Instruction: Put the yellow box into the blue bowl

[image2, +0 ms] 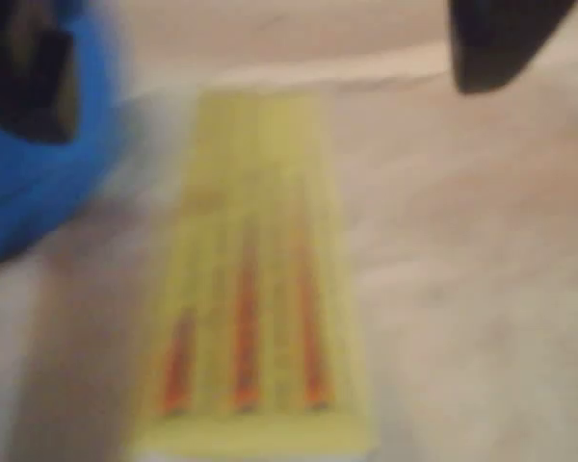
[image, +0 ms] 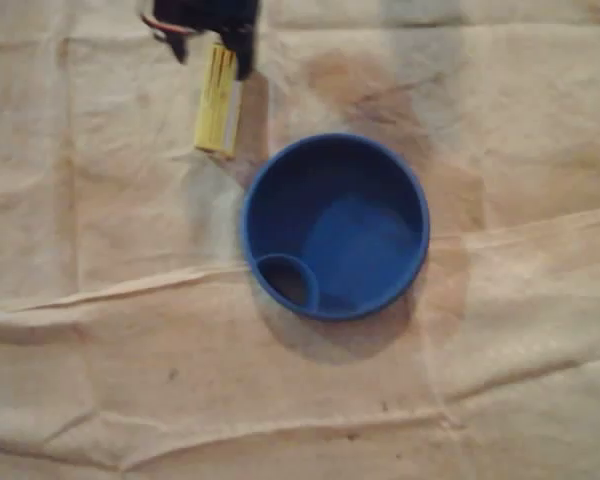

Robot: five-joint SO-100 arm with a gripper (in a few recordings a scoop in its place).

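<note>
Handling guess: yellow box [image: 220, 100] seems light, stiff, thin; pinch across its narrow width. Gripper [image: 212, 52] stands wide open astride one end, with the blue bowl [image: 248, 215] just right in the overhead view.

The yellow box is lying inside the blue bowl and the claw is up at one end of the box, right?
Not quite. The yellow box isn't inside the blue bowl; the overhead view shows it lying on the cloth just outside the bowl's upper-left rim. The claw is at one end of the box, as you said.
</note>
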